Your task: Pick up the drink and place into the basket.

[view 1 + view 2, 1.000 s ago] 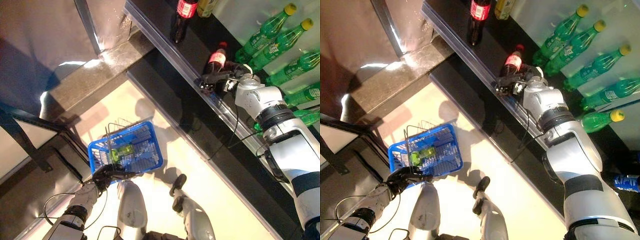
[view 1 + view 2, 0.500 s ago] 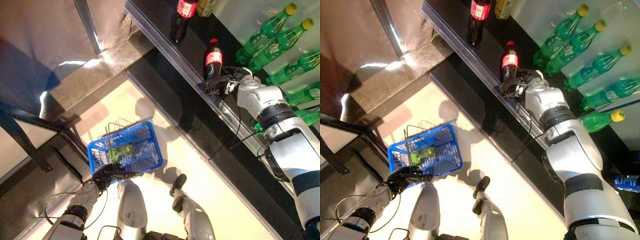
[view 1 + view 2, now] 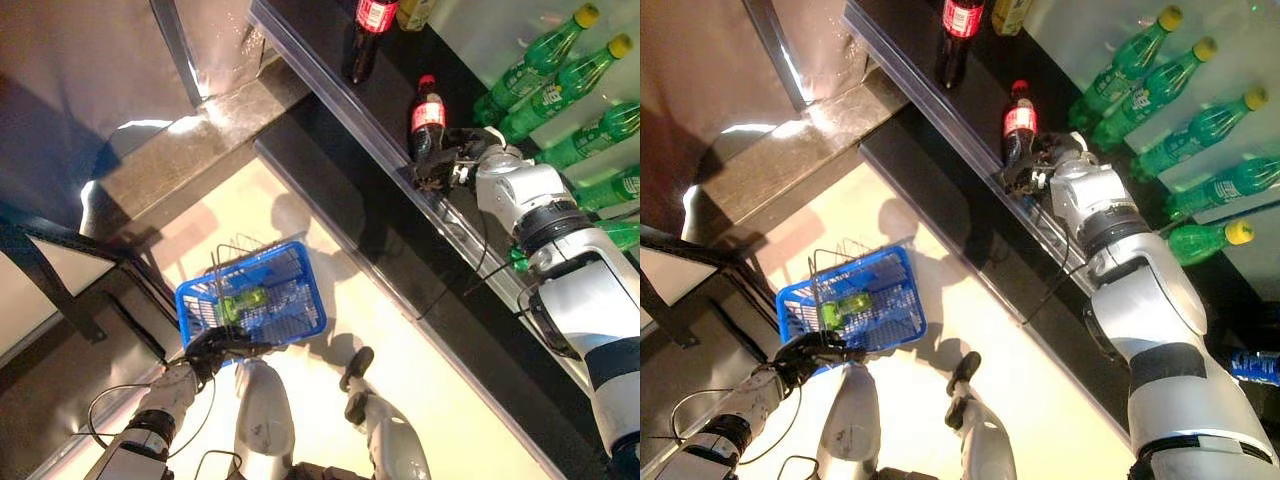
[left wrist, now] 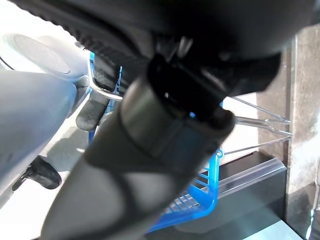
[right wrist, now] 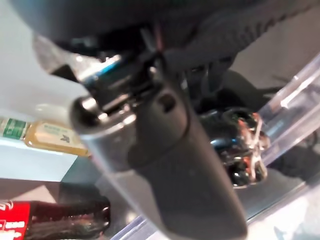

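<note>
A small cola bottle [image 3: 428, 112] with a red cap and red label stands upright on the dark shelf [image 3: 330, 90]. My right hand [image 3: 445, 165] is open beside its lower part; in the right wrist view the bottle's dark base [image 5: 241, 150] shows just past the thumb [image 5: 185, 165]. Down on the floor side, my left hand [image 3: 212, 347] is shut on the wire handle [image 4: 102, 93] of the blue basket [image 3: 300, 322]. A green bottle [image 3: 243, 300] lies inside the basket.
A taller cola bottle [image 3: 364, 35] and a yellow-labelled bottle [image 3: 414, 12] stand further along the shelf. Several green bottles [image 3: 545, 70] lie behind my right arm. A clear rail [image 3: 340, 120] runs along the shelf's front edge. A dark metal frame [image 3: 60, 270] stands left of the basket.
A second ago the cola bottle leaned beside my right hand; it now stands upright. The hand has crept slightly along the shelf. Left hand and basket have not moved.
</note>
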{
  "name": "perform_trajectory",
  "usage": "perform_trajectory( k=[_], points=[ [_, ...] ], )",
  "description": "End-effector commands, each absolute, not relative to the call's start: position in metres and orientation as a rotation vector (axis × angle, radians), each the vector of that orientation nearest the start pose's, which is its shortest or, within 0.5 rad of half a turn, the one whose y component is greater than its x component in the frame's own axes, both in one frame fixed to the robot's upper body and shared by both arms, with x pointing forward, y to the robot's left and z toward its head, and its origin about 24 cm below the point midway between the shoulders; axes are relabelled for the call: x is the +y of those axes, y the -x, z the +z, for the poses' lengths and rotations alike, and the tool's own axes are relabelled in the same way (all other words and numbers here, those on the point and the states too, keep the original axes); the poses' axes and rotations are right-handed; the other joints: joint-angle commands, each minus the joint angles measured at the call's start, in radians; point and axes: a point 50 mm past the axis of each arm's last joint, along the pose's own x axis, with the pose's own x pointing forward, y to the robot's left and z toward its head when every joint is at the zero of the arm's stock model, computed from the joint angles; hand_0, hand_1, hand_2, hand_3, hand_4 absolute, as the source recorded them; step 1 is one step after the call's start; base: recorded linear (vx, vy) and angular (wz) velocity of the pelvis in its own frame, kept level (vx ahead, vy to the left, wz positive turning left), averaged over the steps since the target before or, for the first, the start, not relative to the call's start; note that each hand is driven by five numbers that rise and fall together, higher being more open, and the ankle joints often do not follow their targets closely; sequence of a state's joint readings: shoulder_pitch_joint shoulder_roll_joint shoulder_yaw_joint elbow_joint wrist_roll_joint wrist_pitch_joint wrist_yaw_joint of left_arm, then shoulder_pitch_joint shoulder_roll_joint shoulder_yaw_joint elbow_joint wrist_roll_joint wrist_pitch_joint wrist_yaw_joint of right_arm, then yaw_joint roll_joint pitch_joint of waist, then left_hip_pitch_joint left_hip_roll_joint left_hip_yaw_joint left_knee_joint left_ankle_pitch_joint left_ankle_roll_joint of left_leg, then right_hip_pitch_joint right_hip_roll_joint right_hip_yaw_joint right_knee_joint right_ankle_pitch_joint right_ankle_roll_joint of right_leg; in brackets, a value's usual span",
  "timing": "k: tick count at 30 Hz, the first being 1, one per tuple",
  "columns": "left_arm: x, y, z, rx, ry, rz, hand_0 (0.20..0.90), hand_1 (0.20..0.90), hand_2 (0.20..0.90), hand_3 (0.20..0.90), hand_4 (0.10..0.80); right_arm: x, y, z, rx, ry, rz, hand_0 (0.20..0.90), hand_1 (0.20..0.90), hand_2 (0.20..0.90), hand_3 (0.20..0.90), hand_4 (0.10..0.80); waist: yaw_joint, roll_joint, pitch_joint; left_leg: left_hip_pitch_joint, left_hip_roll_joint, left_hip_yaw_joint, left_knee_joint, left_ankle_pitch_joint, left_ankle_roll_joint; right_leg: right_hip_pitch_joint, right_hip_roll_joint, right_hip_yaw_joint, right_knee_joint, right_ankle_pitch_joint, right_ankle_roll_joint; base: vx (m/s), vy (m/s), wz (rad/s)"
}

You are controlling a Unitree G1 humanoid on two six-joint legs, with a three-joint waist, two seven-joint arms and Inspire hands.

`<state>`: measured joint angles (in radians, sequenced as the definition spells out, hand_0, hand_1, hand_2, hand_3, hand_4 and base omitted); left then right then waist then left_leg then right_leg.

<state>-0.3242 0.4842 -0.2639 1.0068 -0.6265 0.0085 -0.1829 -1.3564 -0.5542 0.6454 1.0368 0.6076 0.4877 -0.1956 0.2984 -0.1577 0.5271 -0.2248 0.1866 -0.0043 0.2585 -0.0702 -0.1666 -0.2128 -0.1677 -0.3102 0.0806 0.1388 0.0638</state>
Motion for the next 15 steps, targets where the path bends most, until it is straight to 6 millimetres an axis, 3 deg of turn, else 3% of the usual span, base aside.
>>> perform_trajectory(
  k=[1,7,15],
  points=[
    [0.277,-0.241,-0.061,0.678,-0.018,-0.044,0.3,0.3,0.3,0.2,0.1,-0.215,-0.415,0.314,0.043,0.553,-0.332,0.9,0.9,0.9,0.9,0.8,0.03,0.006,-0.033,-0.058,-0.009,-0.002,0.012,0.039,0.063,0.059,-0.112,-0.055,0.101,-0.085,0.118,0.003,0.014,0.07],
    [0.273,-0.242,-0.062,0.675,-0.012,-0.049,0.3,0.3,0.3,0.2,0.1,-0.211,-0.414,0.32,0.039,0.632,-0.346,0.9,0.9,0.9,0.9,0.8,0.03,0.012,-0.032,-0.061,-0.011,-0.004,0.013,0.04,0.063,0.054,-0.115,-0.053,0.106,-0.087,0.117,0.0,0.007,0.02],
    [0.277,-0.242,-0.06,0.675,-0.021,-0.051,0.3,0.3,0.3,0.2,0.1,-0.222,-0.411,0.327,0.09,0.73,-0.406,0.9,0.9,0.9,0.9,0.8,0.038,0.011,-0.032,-0.064,-0.013,-0.007,0.01,0.042,0.063,0.05,-0.117,-0.057,0.108,-0.086,0.116,0.0,0.0,0.0]
  ],
)
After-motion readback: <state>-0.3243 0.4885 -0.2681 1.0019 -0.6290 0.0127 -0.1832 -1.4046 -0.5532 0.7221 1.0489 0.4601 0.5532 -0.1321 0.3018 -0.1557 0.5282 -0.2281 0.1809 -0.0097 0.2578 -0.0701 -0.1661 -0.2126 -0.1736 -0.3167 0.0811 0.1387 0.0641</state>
